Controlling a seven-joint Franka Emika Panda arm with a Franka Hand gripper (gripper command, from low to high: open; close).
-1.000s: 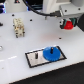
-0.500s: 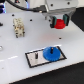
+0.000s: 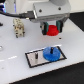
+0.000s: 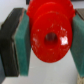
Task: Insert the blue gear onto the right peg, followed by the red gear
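Note:
The red gear (image 3: 51,30) is held in my gripper (image 3: 51,30), above and a little behind the black plate (image 3: 33,60). In the wrist view the red gear (image 4: 50,36) fills the frame between the two teal pads (image 4: 22,46), which press on its sides. The blue gear (image 3: 51,53) lies flat on the plate's end toward the exterior view's right, and the right peg sticks up through it. The other thin dark pin (image 3: 36,55) stands bare on the plate toward the exterior view's left.
A small beige and dark block object (image 3: 19,27) stands at the back toward the exterior view's left. The white table (image 3: 15,70) carries the plate. The arm's white body (image 3: 47,10) hangs over the back of the scene.
The gripper with the red gear has moved toward the exterior view's left and a little lower, closer over the blue gear. The blue gear and plate have not moved.

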